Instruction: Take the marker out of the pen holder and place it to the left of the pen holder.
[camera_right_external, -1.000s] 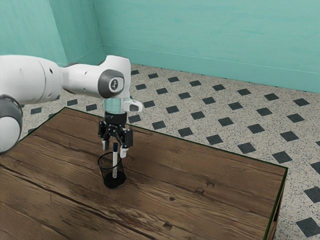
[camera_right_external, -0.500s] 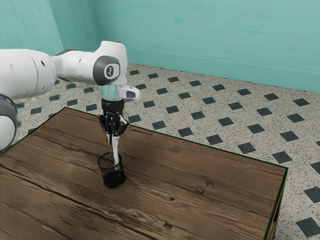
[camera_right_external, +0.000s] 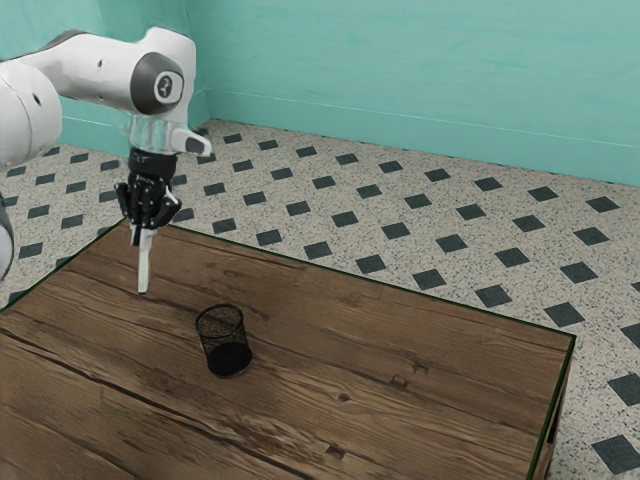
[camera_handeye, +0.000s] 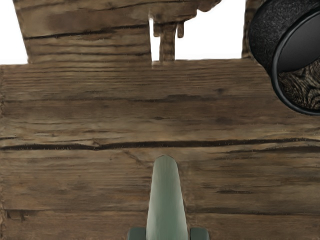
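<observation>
Black end effector (camera_right_external: 141, 232): pinching slim white marker (camera_right_external: 144, 268), tip down
Marker pos.: over brown wood table (camera_right_external: 330, 400), exterior view's left of black mesh pen holder (camera_right_external: 229, 358)
Hidden: marker's upper end, in grip; holder part. cut off, wrist view
Vs. prev.: marker now out of holder

Black wire-mesh pen holder (camera_right_external: 222, 340), rough-grained wood table (camera_right_external: 400, 360), smooth matt teal wall (camera_right_external: 420, 80), speckled floor (camera_right_external: 420, 205)
</observation>
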